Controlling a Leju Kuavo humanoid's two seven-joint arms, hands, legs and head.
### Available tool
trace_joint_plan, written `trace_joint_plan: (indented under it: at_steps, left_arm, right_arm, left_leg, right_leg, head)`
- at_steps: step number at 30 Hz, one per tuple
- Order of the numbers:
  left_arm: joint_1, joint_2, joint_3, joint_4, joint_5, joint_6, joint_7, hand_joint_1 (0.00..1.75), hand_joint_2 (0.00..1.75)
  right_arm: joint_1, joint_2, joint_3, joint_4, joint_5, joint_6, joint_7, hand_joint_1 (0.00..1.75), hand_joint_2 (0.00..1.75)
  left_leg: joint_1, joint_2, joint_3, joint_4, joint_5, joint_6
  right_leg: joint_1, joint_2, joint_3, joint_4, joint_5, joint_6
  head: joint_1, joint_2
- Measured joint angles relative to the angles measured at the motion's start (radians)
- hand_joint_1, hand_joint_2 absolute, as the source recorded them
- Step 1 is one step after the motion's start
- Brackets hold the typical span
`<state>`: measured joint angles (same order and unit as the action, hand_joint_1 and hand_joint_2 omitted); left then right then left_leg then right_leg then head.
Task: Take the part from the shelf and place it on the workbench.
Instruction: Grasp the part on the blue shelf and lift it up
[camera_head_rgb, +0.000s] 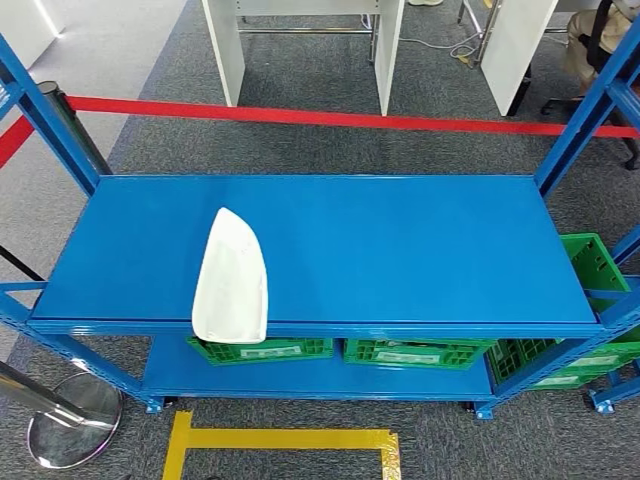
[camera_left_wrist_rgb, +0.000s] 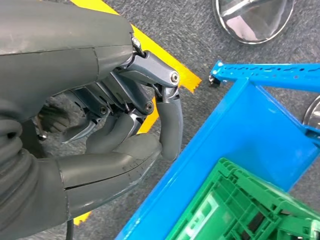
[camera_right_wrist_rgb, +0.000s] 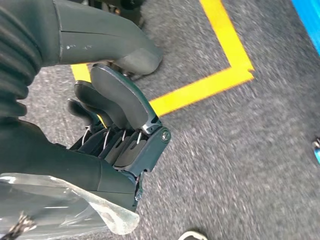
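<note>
A white, shell-shaped part (camera_head_rgb: 230, 280) lies on the top board of the blue shelf (camera_head_rgb: 392, 240), left of centre, its wide end slightly over the front edge. Nothing touches it. In the left wrist view my left hand (camera_left_wrist_rgb: 124, 125) hangs low beside the shelf's bottom board (camera_left_wrist_rgb: 241, 135); its fingers are curled in toward the thumb and hold nothing. In the right wrist view my right hand (camera_right_wrist_rgb: 113, 120) hangs over grey carpet with fingers bent in and nothing in them.
Green crates (camera_head_rgb: 260, 349) (camera_head_rgb: 415, 352) sit on the lower board, another (camera_head_rgb: 596, 270) at the right end. A yellow floor marking (camera_head_rgb: 287, 438) lies before the shelf, a chrome stanchion base (camera_head_rgb: 72, 420) at front left. Red barrier tape (camera_head_rgb: 340, 118) and white table legs (camera_head_rgb: 389, 50) stand behind.
</note>
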<state>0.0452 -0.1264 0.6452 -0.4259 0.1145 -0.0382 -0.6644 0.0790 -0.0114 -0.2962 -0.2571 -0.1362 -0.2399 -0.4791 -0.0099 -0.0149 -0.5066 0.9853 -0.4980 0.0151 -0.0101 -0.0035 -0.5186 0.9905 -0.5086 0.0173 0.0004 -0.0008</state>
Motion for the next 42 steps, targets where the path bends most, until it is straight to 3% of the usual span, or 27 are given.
trace_joint_plan:
  at_steps: [3,4,10,15,22,29,37,42]
  left_arm:
    - [-0.005,-0.008,0.038,-0.001,-0.023,-0.007,-0.006,0.41,1.75]
    - [-0.006,-0.011,0.05,-0.002,-0.029,-0.009,-0.006,0.0,1.75]
    - [-0.008,-0.045,0.127,-0.074,-0.112,-0.079,-0.008,0.0,1.75]
    - [0.017,-0.132,0.148,-0.371,-0.076,-0.096,0.029,0.0,1.75]
    - [0.14,-0.171,-0.044,-0.822,0.038,-0.064,0.04,0.0,1.75]
    - [0.226,-0.189,-0.213,-1.114,0.006,-0.083,-0.005,0.0,1.75]
    - [0.269,-0.196,-0.305,-1.262,-0.051,-0.115,-0.01,0.0,1.75]
    - [0.291,-0.161,-0.391,-1.271,-0.269,-0.111,-0.01,0.0,1.75]
  right_arm:
    - [-0.004,0.0,-0.015,0.006,0.006,-0.004,-0.01,0.0,1.75]
    - [-0.005,0.0,-0.019,0.008,0.01,-0.004,-0.01,0.0,1.75]
    - [-0.008,0.0,-0.047,0.016,0.051,-0.032,0.002,0.0,1.75]
    - [-0.009,0.002,-0.077,0.016,0.109,-0.069,0.016,0.0,1.75]
    - [-0.011,0.01,-0.113,0.016,0.183,-0.092,0.034,0.0,1.75]
    - [-0.011,0.02,-0.126,0.016,0.24,-0.11,0.05,0.0,1.75]
    - [-0.012,0.026,-0.13,0.018,0.27,-0.116,0.057,0.0,1.75]
    - [-0.017,0.026,-0.133,0.021,0.303,-0.103,0.059,0.0,1.75]
  left_leg:
    - [0.0,0.0,0.0,0.0,0.0,0.0]
    - [0.0,0.0,0.0,0.0,0.0,0.0]
    - [0.0,0.0,0.0,0.0,0.0,0.0]
    - [0.0,0.001,0.0,0.0,0.0,0.0]
    - [0.001,0.002,-0.001,0.001,0.0,0.0]
    - [0.0,0.002,-0.001,0.001,0.0,0.0]
    - [0.0,0.002,-0.001,0.001,0.0,0.0]
    - [0.0,0.002,-0.001,0.001,0.0,0.0]
  right_leg:
    - [0.0,0.0,0.0,0.0,0.0,0.0]
    - [0.0,0.0,0.0,0.0,0.0,0.0]
    - [0.0,0.0,0.0,0.0,0.0,0.0]
    - [0.0,0.001,0.0,0.0,0.001,0.0]
    - [0.001,0.002,-0.001,0.0,0.001,0.0]
    - [0.0,0.002,-0.001,0.0,0.001,0.001]
    - [0.0,0.002,-0.001,0.0,0.002,0.001]
    - [0.0,0.003,-0.001,0.0,0.002,0.001]
  head:
    - [0.0,0.0]
    - [0.0,0.0]
    - [0.0,0.0]
    - [0.0,0.0]
    - [0.0,0.0]
    - [0.0,0.0]
    - [0.0,0.0]
    - [0.0,0.0]
